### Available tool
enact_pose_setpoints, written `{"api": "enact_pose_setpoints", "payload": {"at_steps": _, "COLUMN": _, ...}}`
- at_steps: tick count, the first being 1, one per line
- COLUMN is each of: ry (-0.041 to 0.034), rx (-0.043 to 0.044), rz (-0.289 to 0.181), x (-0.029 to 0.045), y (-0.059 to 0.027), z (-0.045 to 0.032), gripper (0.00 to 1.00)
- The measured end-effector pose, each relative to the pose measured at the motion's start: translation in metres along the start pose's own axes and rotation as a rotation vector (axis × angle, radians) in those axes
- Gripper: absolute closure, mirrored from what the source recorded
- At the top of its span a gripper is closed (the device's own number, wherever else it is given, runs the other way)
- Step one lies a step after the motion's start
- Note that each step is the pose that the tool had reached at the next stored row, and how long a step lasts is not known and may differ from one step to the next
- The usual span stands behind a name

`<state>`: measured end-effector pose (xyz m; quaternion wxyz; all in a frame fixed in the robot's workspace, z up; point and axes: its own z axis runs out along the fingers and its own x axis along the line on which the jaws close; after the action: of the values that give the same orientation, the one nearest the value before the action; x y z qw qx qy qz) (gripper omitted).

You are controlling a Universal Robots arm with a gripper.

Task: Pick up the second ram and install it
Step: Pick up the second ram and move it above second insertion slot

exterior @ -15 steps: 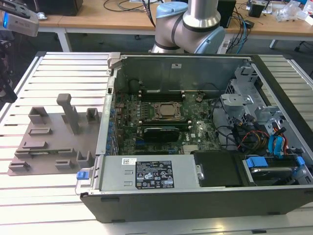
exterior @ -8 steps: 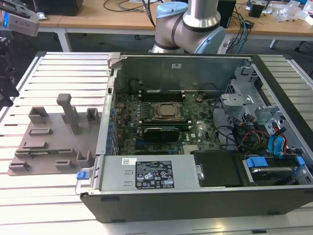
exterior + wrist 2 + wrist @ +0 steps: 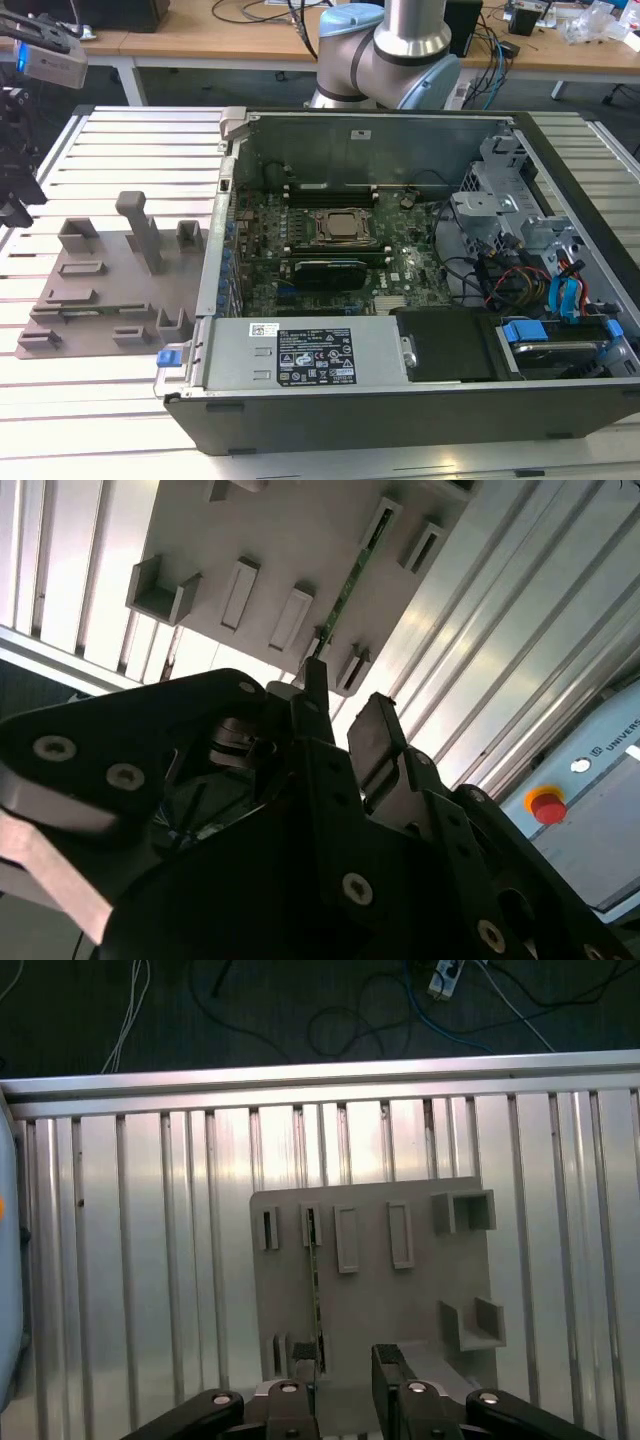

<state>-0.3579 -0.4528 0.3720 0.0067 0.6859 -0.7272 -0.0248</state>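
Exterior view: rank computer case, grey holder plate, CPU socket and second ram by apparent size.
1. computer case
2. grey holder plate
3. CPU socket
4. second ram, longer than the socket but far thinner

The jaws hide one end of the second ram.

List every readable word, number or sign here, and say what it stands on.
Black label on the power supply: print too small to read.
White sticker beside it: likewise.
Grey box with a red button, second wrist view: dark lettering cut off, no whole word.
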Motion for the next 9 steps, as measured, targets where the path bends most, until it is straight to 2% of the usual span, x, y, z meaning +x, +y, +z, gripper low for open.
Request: {"api": "enact_pose_setpoints", "payload": {"at_steps": 9, "ry": 0.0000, "rx": -0.0010, "rz": 0.000, "x": 0.0005, "y": -0.0072, "z": 0.0331, "gripper": 0.64}}
